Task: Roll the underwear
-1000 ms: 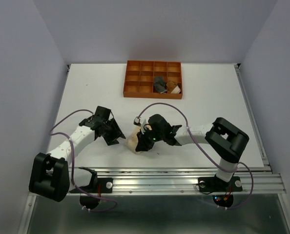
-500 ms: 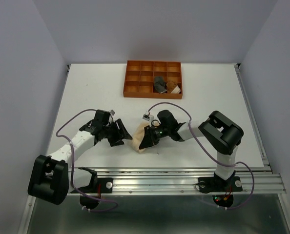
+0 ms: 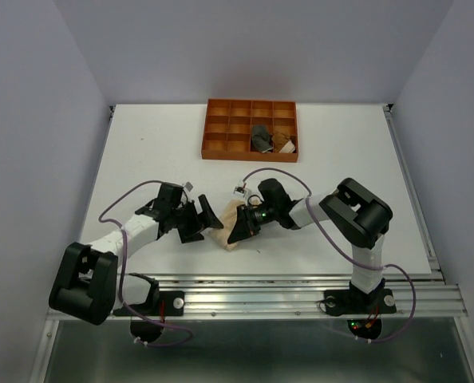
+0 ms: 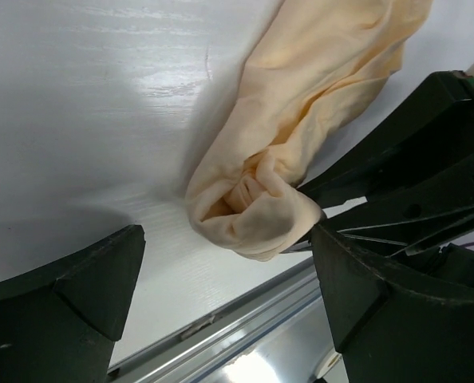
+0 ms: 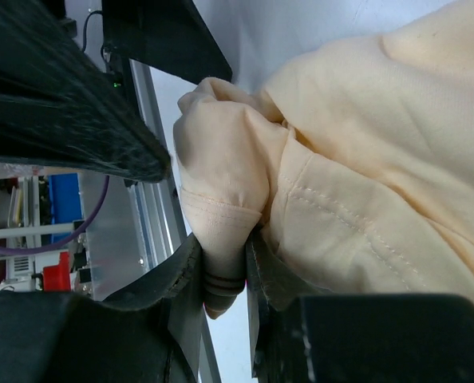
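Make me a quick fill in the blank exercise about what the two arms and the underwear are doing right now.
The right gripper is ____ on the peach underwear.
The left gripper has its fingers ____.
The orange tray holds ____ pieces, the dark grey underwear, the brown underwear and a whitish one.
Missing words: shut, open, three.

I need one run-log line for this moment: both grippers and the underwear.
right gripper: shut on peach underwear | left gripper: open, straddling its rolled end | grey underwear, brown underwear, whitish piece: in tray
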Tool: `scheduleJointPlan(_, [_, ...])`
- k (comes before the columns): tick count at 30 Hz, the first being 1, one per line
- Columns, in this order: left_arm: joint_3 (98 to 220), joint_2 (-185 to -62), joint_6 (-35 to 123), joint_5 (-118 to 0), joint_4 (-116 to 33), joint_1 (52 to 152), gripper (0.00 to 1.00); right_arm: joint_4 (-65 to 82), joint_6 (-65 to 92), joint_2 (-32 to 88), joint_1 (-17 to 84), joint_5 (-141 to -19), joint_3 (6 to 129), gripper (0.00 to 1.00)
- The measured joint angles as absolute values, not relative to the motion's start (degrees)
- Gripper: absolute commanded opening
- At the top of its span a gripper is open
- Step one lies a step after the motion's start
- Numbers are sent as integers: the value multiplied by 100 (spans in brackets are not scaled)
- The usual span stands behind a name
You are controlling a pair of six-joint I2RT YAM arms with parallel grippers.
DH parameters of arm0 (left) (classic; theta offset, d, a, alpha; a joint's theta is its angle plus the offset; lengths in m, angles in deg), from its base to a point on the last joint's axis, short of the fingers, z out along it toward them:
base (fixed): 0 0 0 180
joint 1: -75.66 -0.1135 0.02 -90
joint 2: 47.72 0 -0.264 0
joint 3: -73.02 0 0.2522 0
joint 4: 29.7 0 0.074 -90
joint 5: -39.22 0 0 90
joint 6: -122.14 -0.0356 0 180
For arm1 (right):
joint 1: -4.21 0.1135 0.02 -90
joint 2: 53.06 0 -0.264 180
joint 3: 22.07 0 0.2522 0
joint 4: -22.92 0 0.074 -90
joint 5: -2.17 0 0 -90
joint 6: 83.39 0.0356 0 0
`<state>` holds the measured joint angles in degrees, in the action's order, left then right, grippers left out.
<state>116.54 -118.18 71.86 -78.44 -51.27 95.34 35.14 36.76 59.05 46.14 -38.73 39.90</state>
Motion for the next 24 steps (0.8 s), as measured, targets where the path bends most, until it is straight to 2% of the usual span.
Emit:
scheduleJointPlan(7, [11527,-12111,7294,-7951,-4771,9552,82,3507,3687,5936,4614,-3823,4016,1])
scheduleJointPlan(10, [11509,-12226,7333,-7997,-4581,9554,65,3490,3689,5984,4605,-3749,4057,1])
scheduleJointPlan(11, [11485,-12275,7331,-7988,-4513,9558,55,3481,3689,5995,4588,-3729,4068,1])
scheduleJointPlan(13, [11444,-12364,7348,-8023,-4443,9572,44,3477,3689,5999,4588,-3724,4073,1])
scheduleJointPlan(18, [11411,-12471,7412,-8161,-4130,9641,31,3427,3691,6023,4588,-3703,4116,1])
scheduleJointPlan(20, [11411,-12482,7420,-8180,-4082,9670,21,3383,3689,6030,4588,-3692,4138,4])
scheduleJointPlan(21, [11411,-12482,7438,-8182,-4054,9683,3,3350,3682,6032,4588,-3689,4156,8])
scheduleJointPlan(22, [11411,-12482,7436,-8182,-4028,9696,0,3287,3658,6032,4588,-3687,4186,11])
scheduleJointPlan(24, [11411,-12484,7453,-8182,-4010,9707,0,3110,3582,6032,4586,-3694,4261,21])
